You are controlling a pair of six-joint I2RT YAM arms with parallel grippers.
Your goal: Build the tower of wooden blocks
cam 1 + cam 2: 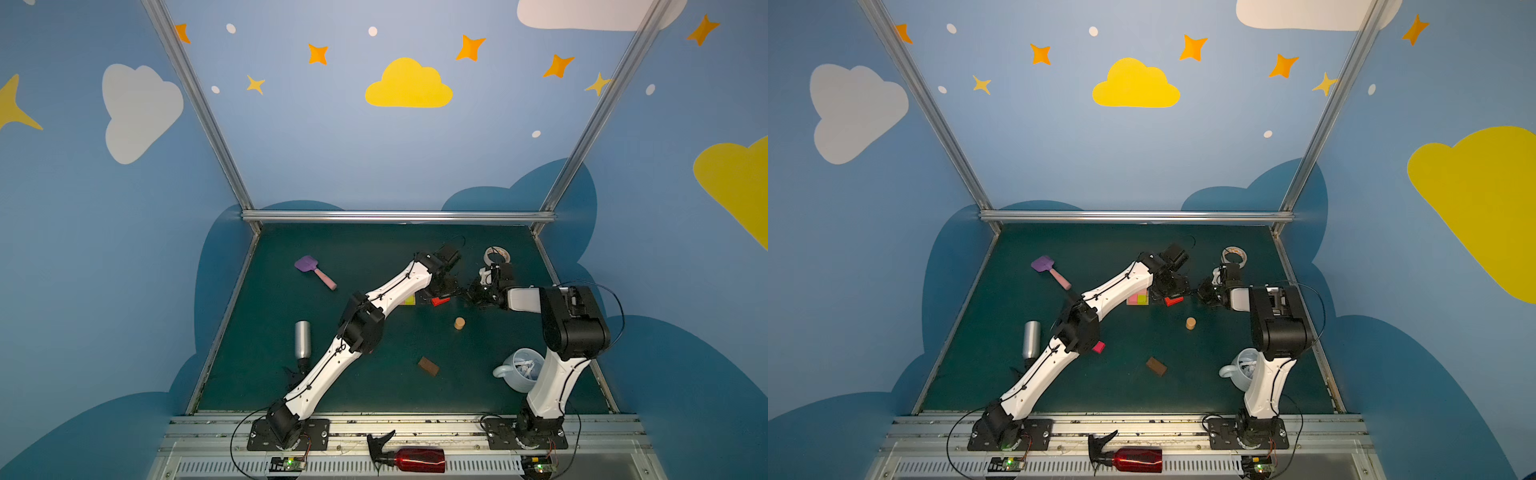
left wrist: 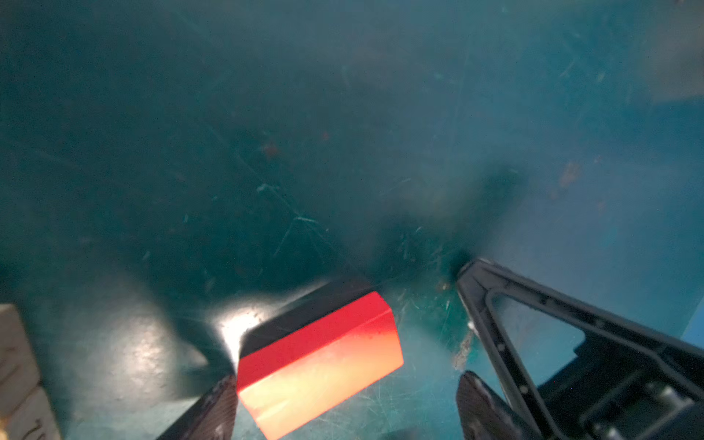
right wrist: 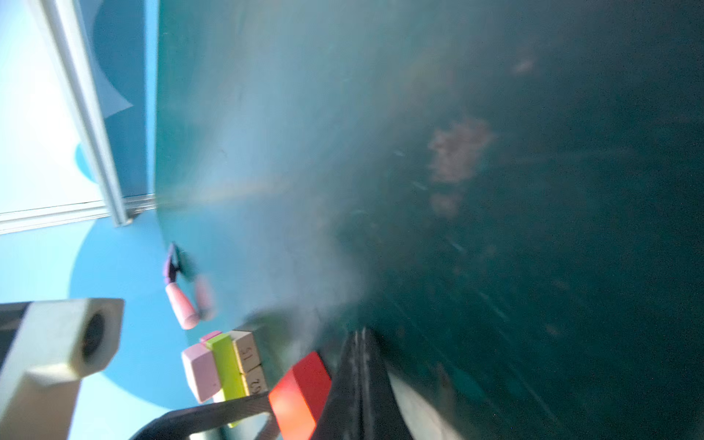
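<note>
Two fingers of the left gripper (image 2: 346, 396) straddle the red block (image 2: 320, 354), spread wide. The right gripper (image 3: 362, 343), pinched closed, sits at its three o'clock (contact we cannot tell). The tower (image 1: 1138, 298), at nine o'clock, is partly hidden.

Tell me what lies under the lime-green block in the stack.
Two tan blocks with numbered ends show under the lime-green block. How far they run beneath the pink block is covered.
</note>
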